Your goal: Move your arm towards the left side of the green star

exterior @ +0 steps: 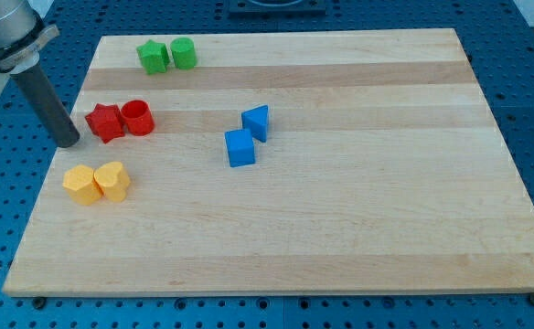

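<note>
Eight blocks sit on my wooden board (340,228), two in each of four colours. Green, at eleven o'clock: one green star (152,57) and one green cylinder (184,53). Red, at nine o'clock: one red star (105,122) and one red cylinder (138,118). Yellow, at eight o'clock: one yellow hexagon (80,185) and one yellow heart-like block (112,180). Blue, near centre: one blue cube (240,148) and one blue triangular block (257,122). One rod, one tip: my tip (69,143).
</note>
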